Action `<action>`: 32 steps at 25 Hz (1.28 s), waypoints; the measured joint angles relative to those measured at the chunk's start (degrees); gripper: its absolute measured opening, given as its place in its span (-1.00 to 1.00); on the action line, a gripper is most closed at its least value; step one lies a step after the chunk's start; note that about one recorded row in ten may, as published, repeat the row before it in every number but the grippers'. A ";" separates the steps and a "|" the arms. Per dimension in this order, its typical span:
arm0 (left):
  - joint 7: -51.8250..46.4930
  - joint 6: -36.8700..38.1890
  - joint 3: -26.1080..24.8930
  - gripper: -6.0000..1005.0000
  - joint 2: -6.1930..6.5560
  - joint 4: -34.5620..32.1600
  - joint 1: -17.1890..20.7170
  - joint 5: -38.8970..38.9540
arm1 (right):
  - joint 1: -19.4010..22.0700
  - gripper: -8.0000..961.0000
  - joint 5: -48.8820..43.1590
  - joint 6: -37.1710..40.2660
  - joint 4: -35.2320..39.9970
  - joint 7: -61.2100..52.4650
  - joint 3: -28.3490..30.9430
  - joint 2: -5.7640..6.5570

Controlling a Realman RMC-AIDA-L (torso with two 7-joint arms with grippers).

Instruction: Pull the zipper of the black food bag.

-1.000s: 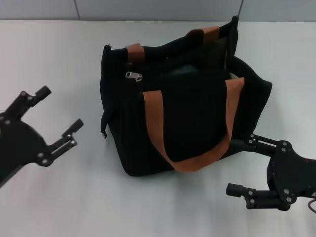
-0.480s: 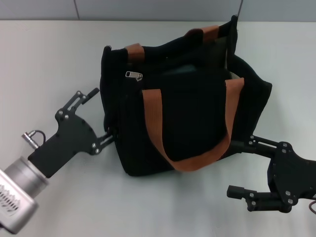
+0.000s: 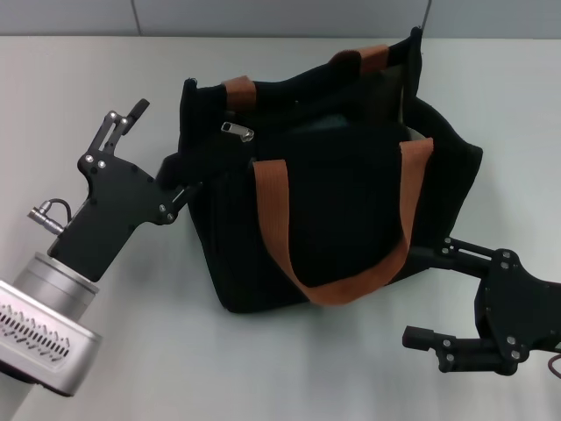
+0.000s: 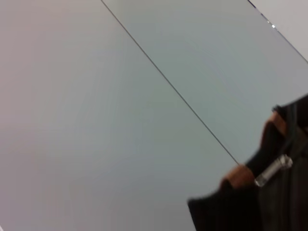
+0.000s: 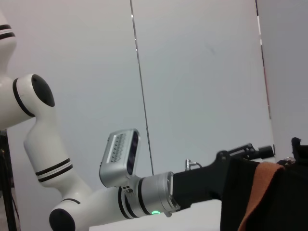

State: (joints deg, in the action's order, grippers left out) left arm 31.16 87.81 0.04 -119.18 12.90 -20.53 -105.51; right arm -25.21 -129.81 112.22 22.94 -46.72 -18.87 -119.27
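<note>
The black food bag [image 3: 342, 210] stands in the middle of the table, with orange-brown strap handles [image 3: 279, 228]. The silver zipper pull [image 3: 237, 131] lies on the top track near the bag's left end. It also shows in the left wrist view [image 4: 273, 171] beside the bag's corner [image 4: 240, 211]. My left gripper [image 3: 156, 156] is open at the bag's left end. One finger [image 3: 179, 195] touches the bag's side and the other [image 3: 123, 123] points away, left of the zipper. My right gripper [image 3: 428, 294] is open and empty, low beside the bag's right front.
The table [image 3: 105, 70] is pale and bare around the bag. A wall runs along its far edge [image 3: 263, 17]. The right wrist view shows my left arm [image 5: 139, 195] reaching to the bag [image 5: 284, 202].
My left gripper swung in from the left to the bag's left end, then moved along it toward the zipper. The right arm and the bag have not moved.
</note>
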 joint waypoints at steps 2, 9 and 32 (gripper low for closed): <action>0.51 1.37 0.10 0.54 0.00 0.18 0.17 -0.08 | 0.15 0.69 0.02 0.01 -0.02 0.13 0.04 0.00; 1.54 4.90 0.26 0.54 0.01 0.29 1.32 -0.24 | 0.41 0.68 0.05 0.01 -0.09 0.16 0.07 0.00; 14.28 10.45 -0.39 -0.78 0.00 2.06 0.30 -1.11 | -4.45 0.66 20.75 6.82 11.62 -26.49 -1.56 0.11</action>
State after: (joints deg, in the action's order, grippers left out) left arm 45.44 98.26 -0.35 -119.18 14.96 -20.23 -106.62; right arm -29.66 -109.06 119.04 34.55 -73.21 -20.44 -119.16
